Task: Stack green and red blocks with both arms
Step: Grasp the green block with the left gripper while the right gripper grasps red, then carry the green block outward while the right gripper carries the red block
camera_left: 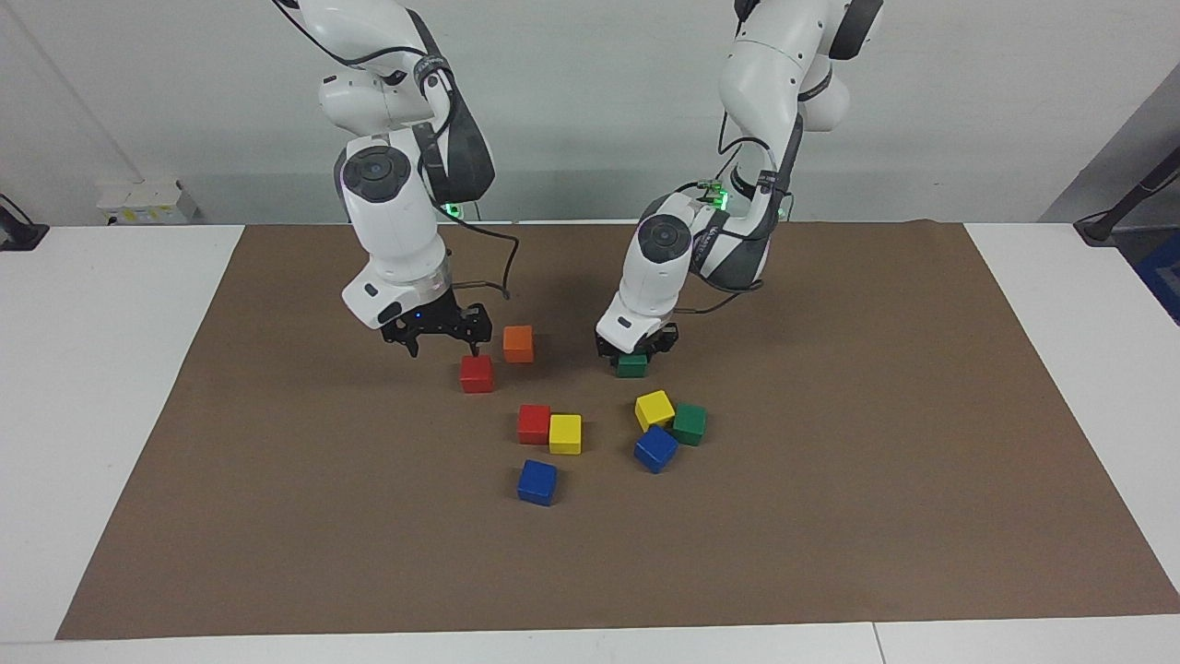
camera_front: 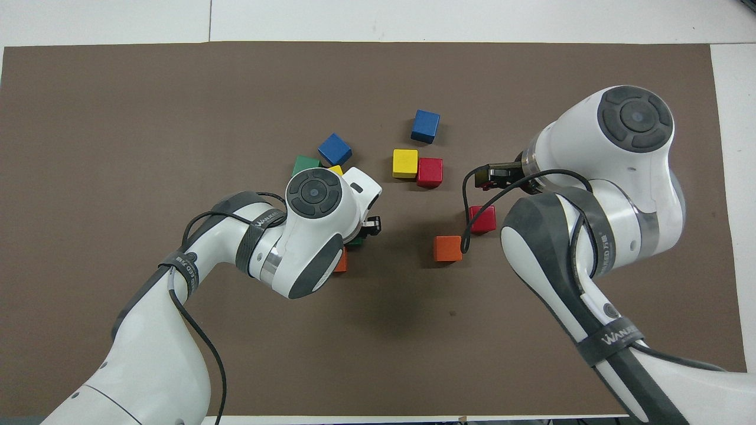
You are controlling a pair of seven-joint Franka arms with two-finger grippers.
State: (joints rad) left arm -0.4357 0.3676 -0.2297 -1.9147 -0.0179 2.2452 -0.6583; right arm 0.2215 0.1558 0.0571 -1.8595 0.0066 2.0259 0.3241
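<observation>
Squarely flat, green block (camera_left: pixel 631 367) sits between left gripper (camera_left: pixel 634 353) fingers; right gripper (camera_left: pixel 445 349) spread above red block (camera_left: pixel 477 373).

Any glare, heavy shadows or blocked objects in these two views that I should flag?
Facing view: even light, no glare, short soft shadows under the blocks. The left claw sits low on a green block. Overhead view: the left arm hides most of that block, and an orange block only peeks out beside it.

Bright, even light falls from above on the brown mat (camera_left: pixel 830 516); soft, short shadows lie under each block and arm on it. Both views are sharp, without glare
</observation>
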